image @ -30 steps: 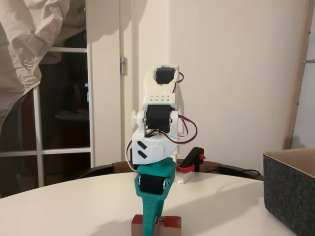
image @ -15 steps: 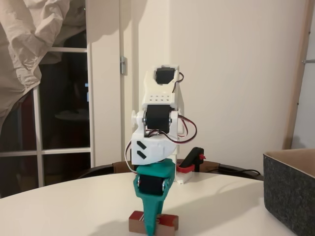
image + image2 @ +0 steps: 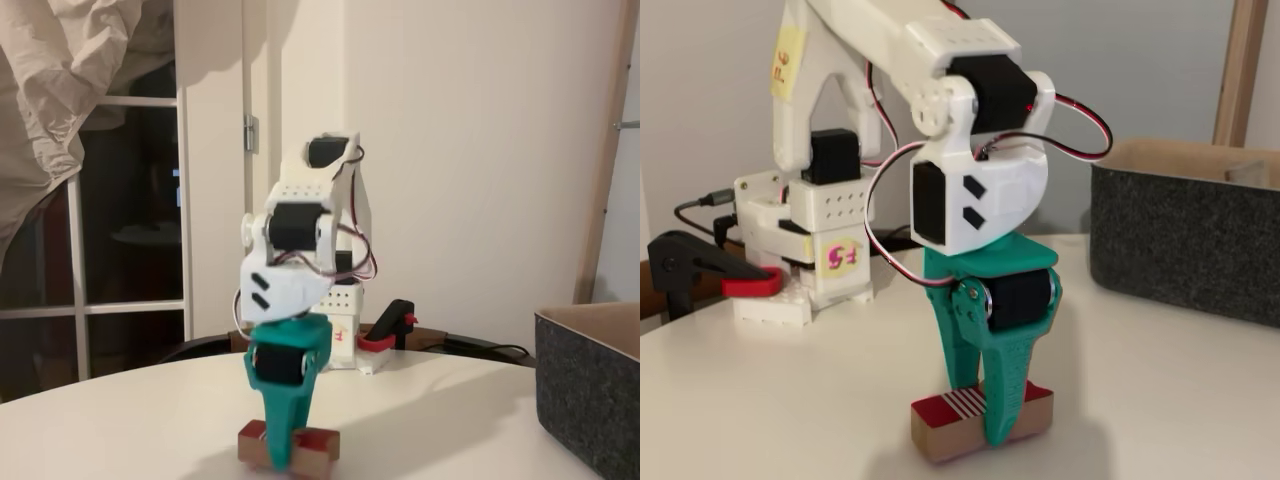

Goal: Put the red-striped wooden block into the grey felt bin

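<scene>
The red-striped wooden block lies crosswise between the green fingers of my gripper, which is shut on it. Its dark red top carries a red-and-white striped patch, and its sides are plain tan wood. It hangs at or just above the white tabletop, with a shadow under it. The grey felt bin stands well off to the right in both fixed views, apart from the gripper, its tan inside showing at the rim.
The white arm base is held to the round white table by a black clamp with a red handle. A cable runs along the table's back edge. A glass door and a wall stand behind.
The gripper has risen slightly and swung left in the fixed view, carrying the block with it. The arm's upper joints have stayed at about the same height.
</scene>
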{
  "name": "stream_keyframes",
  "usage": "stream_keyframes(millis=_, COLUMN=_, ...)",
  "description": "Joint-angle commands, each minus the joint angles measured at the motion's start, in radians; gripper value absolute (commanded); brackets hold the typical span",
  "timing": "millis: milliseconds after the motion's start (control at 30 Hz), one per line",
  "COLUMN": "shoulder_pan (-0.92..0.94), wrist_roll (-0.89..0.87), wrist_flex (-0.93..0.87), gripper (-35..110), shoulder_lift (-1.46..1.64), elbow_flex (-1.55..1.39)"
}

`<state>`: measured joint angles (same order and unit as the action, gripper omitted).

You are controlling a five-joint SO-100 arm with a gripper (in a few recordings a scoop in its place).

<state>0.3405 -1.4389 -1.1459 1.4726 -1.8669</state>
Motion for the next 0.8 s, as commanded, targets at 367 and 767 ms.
stream_keyframes(millis=367, shoulder_pan=0.069, wrist_roll=-0.089, wrist_flex=0.009, gripper=5, shoulder_lift=0.35, elbow_flex=0.005)
stream_keyframes(millis=767, shoulder_pan=0.038, wrist_roll=-0.143, wrist_flex=0.172, gripper=5, shoulder_lift=0.591, elbow_flex=0.005)
